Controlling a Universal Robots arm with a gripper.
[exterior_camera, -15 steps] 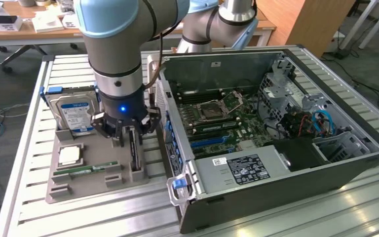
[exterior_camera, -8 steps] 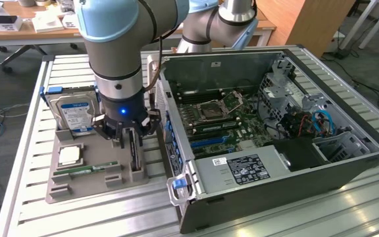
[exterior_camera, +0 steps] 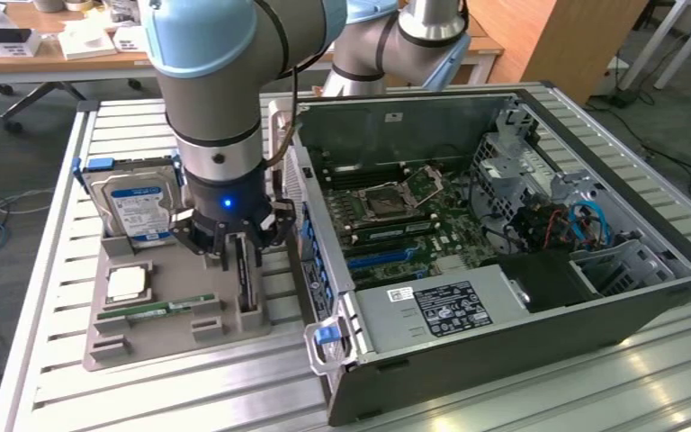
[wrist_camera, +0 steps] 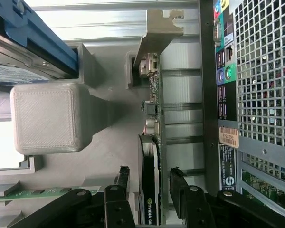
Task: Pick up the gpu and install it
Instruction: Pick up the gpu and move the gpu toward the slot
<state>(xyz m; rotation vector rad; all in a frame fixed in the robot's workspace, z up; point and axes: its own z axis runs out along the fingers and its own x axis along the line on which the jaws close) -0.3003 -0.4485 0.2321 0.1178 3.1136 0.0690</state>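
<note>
The gpu [wrist_camera: 151, 142] is a thin dark card standing on edge in a slot of the grey holder tray [exterior_camera: 166, 346], its silver bracket [wrist_camera: 157, 35] at the far end. In the exterior view the gpu [exterior_camera: 247, 295] shows just below my gripper [exterior_camera: 240, 263]. My gripper [wrist_camera: 149, 183] is open and straddles the card. One finger [wrist_camera: 121, 179] stands on each side of the card, with a small gap between each finger and it. The open computer case [exterior_camera: 502, 243] lies right beside the tray, with the motherboard [exterior_camera: 394, 216] exposed.
On the same tray, a silver hard drive [exterior_camera: 138, 205] with a blue-white label stands upright, and a processor chip [exterior_camera: 127, 283] lies flat and a green memory stick [exterior_camera: 159, 309] stands on its long edge. The case's rear panel [wrist_camera: 256, 95] is close to the card. A grey tray post [wrist_camera: 47, 116] stands on the card's other side.
</note>
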